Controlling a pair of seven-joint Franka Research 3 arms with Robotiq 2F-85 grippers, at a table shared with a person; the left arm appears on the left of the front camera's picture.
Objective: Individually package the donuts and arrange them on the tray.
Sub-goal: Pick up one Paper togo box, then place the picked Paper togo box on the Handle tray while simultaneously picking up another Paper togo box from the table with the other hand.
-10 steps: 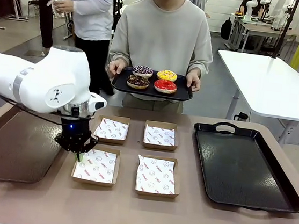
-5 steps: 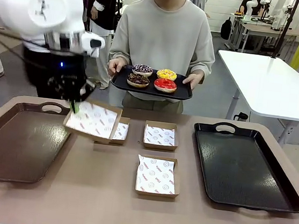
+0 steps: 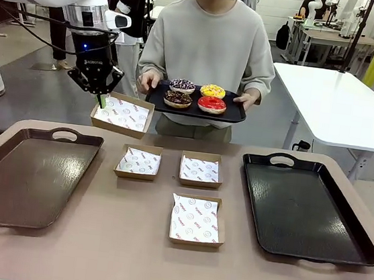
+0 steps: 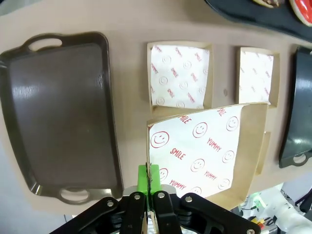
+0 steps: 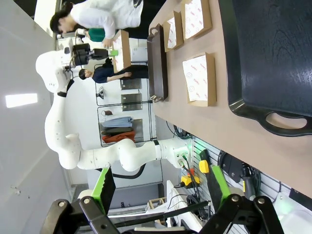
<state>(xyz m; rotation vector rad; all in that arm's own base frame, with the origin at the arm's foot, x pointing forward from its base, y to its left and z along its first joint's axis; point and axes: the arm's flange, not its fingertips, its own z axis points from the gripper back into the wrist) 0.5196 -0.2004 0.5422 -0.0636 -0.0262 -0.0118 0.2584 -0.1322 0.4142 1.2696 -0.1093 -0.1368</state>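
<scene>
Left pincer [image 3: 99, 96] is hanging in the air just left of the serving tray [image 3: 234, 115], clamped shut on the rim of one paper-lined box [image 3: 123, 114]. The box is tilting toward the serving tray. From the left wrist the fingers [image 4: 142, 176] are pinching the box's [image 4: 204, 146] near wall, and the exact bite is hard to make out.

The four donuts [image 3: 195, 95] are sitting on the serving tray, which a person is holding at both ends. Their hands [image 3: 150, 80] are partly tucked under its rim. In the left wrist view the donuts [image 4: 302, 6] are cut off at the top edge, only slivers showing.

Three more boxes [image 3: 200, 169] are lying on the bench [image 3: 126, 255] below the serving tray. In the left wrist view one of them [image 4: 264, 151] is mostly hiding behind the held box.

The brown tray [image 3: 27, 176] is lying below-left of the serving tray and the big black tray [image 3: 304, 207] below-right.

Right pincer [image 5: 161, 190] is gaping wide, holding nothing. How far it is from the serving tray is not readable.
</scene>
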